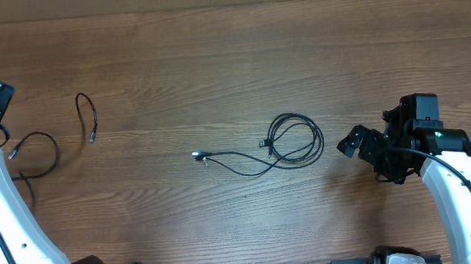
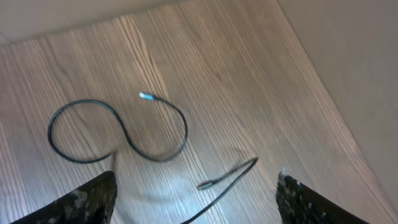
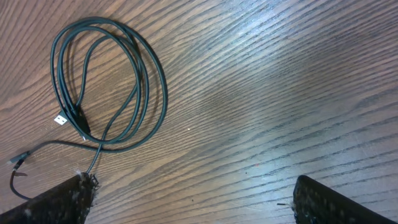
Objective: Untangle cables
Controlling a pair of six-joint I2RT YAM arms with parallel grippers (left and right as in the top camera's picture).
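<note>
Right claw [image 3: 196,199] is released n empty, coiled cable [image 3: 142,78] sits ahead-left of it; pinch one outer strand, lift slow imo.

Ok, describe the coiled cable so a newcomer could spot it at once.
On the wooden table, look just left of the right gripper. The coiled cable lies there, wound in several overlapping loops with a strand trailing left to a silver plug; the other cable at the far left lies in loose open bends.
</note>
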